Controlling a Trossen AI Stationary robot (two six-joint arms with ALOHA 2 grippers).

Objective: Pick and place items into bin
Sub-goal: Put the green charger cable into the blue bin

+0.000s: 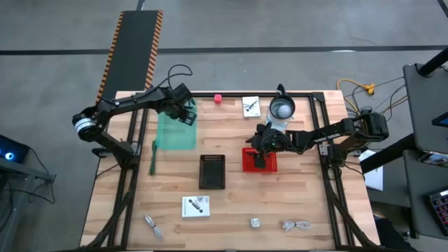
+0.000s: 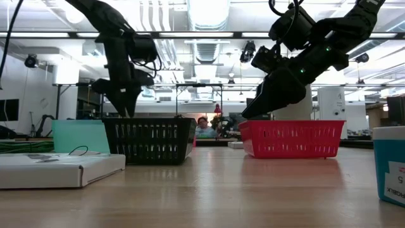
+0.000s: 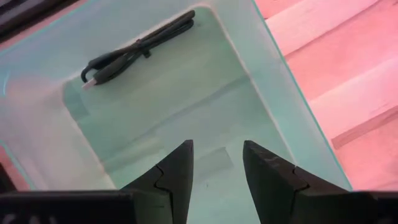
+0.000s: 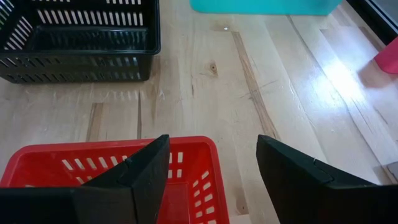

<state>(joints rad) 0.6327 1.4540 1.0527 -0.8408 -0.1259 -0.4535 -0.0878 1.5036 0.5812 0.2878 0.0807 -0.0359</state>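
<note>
High view shows the left gripper [image 1: 183, 112] poised over the far end of the translucent green plastic bin [image 1: 175, 131], and its wrist view explains why: the two dark fingers [image 3: 174, 180] stand parted with nothing between them, looking straight down into the bin, where a coiled black cable [image 3: 134, 50] lies on the floor, so this reads as a drop-off spot, jaws empty above the container. The right gripper [image 1: 260, 143] hovers over the small red slotted plastic basket [image 1: 269, 162], jaws spread wide and holding nothing, with the red rim directly under its fingers [image 4: 140, 177]; I judge it is either releasing there or about to leave for another item. Between the two arms sits a black slotted plastic basket [image 1: 212, 171], well apart from both grippers. Items left on the wooden table [image 1: 231, 224] lie mostly along the near edge: a flat white box with dark print [image 1: 196, 206], a bundled grey-white cable, a tiny silver cube [image 1: 255, 222] and a pale cable bundle [image 1: 297, 225]. At the far edge are a pink blob [image 1: 218, 99] and a second white printed box [image 1: 251, 106], just beside a clear round jug [image 1: 282, 109] with a dark handle. That jug stands close behind the right arm and could be knocked on any reach toward the far box; the black basket lies in the way of a reach toward the near box.
</note>
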